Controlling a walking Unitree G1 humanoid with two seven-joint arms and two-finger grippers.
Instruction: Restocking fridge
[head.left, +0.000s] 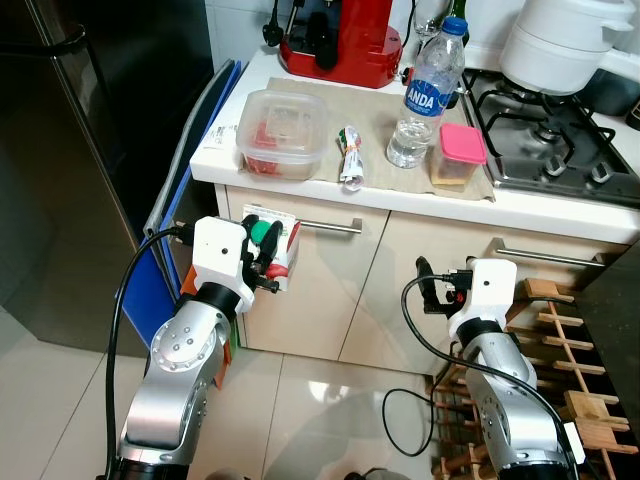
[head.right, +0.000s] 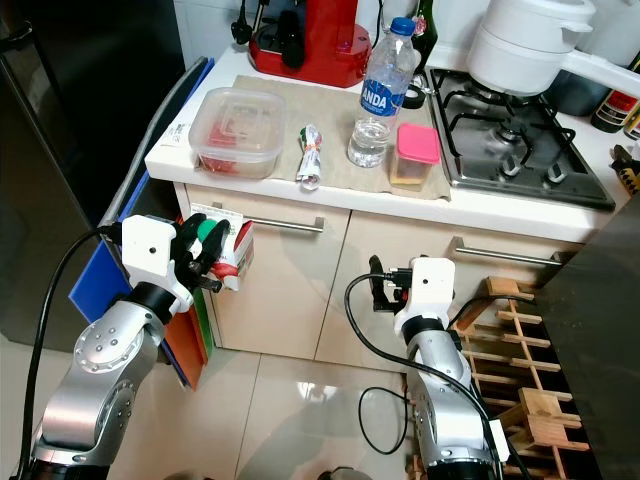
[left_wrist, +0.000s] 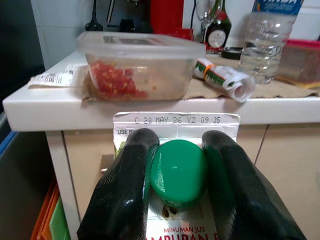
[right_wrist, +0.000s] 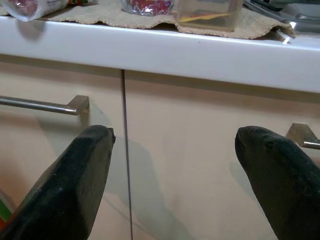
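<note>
My left gripper (head.left: 265, 252) is shut on a juice carton (head.left: 283, 246) with a green cap (left_wrist: 178, 171), held in front of the cabinet below the counter edge. On the counter above lie a clear tub of red food (head.left: 281, 133), a rolled packet (head.left: 349, 153), a water bottle (head.left: 426, 92) and a small box with a pink lid (head.left: 460, 154). My right gripper (head.left: 432, 288) is open, low in front of the cabinet doors (right_wrist: 200, 150), holding nothing. The dark fridge (head.left: 80, 160) stands to my left with its door shut.
A gas hob (head.left: 545, 130) with a white pot (head.left: 560, 40) sits at the counter's right. A red appliance (head.left: 340, 40) stands at the back. A wooden rack (head.left: 560, 360) leans at the lower right. Blue and orange boards (head.left: 175, 240) stand between fridge and cabinet.
</note>
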